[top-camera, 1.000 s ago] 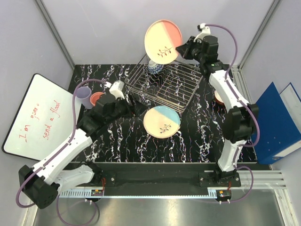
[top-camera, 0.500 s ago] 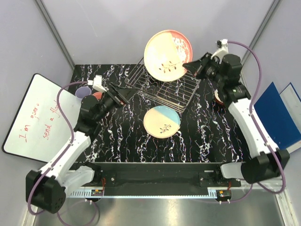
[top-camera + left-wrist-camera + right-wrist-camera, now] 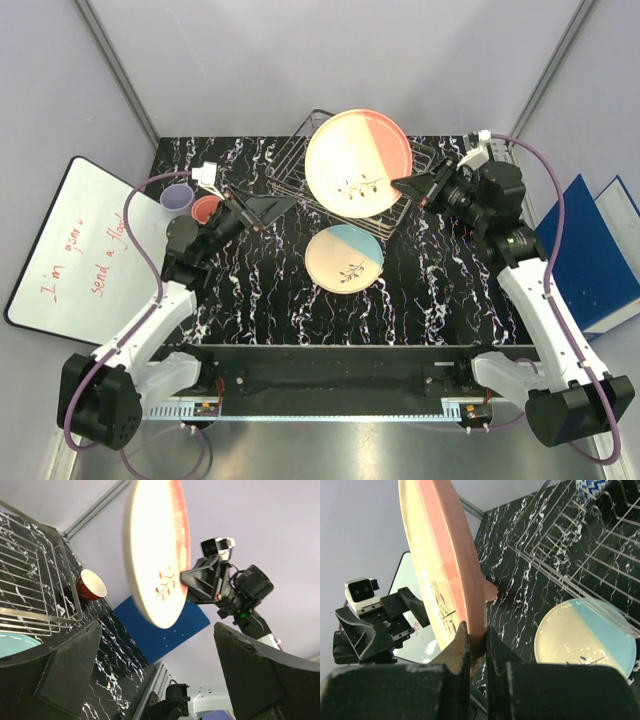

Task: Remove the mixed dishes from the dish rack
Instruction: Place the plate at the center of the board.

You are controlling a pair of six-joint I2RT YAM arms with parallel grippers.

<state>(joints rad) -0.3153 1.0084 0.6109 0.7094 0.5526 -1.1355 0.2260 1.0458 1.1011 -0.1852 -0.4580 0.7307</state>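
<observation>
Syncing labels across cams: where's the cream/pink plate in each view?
Top external: cream/pink plate upper centre, covering part of the dish rack; right hand on its right rim.
Left wrist: top centre, seen at a steep angle, with the dish rack at left.
Right wrist: left of centre, edge-on, rim pinched in the right hand.
Shared landmark: the dish rack, in all three.

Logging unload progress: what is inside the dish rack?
A blue-white patterned bowl shows among the dish rack wires. From above, the lifted cream/pink plate in the right claw covers much of the rack, hiding anything else.
</observation>
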